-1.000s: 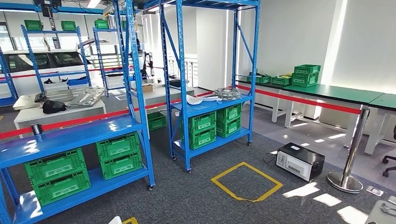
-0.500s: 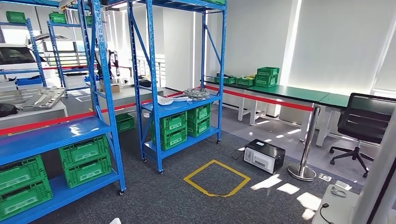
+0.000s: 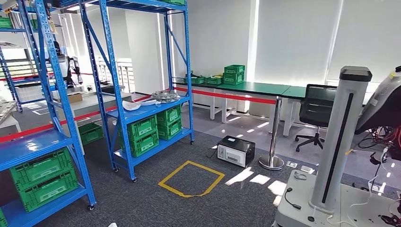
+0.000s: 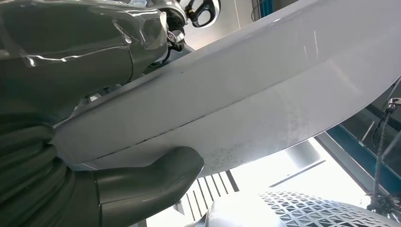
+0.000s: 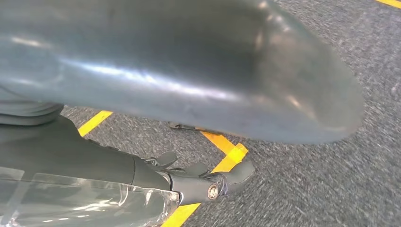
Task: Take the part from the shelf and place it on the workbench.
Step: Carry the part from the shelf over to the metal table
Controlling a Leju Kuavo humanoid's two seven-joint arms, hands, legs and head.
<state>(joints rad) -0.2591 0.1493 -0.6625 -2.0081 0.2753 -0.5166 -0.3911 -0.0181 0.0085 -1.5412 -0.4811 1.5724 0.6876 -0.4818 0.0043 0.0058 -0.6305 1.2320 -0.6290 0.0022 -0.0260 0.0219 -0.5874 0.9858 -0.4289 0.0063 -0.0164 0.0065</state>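
The left hand holds the long white curved plastic part, thumb under it, fingers over. The right hand lies beside its grey side; whether it grips, I cannot tell. Green slatted plastic crates at centre left sit stacked on the blue steel shelf; their contents are hidden.

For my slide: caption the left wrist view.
Left robot hand grips the white part.

Workshop — blue racks, green crates.
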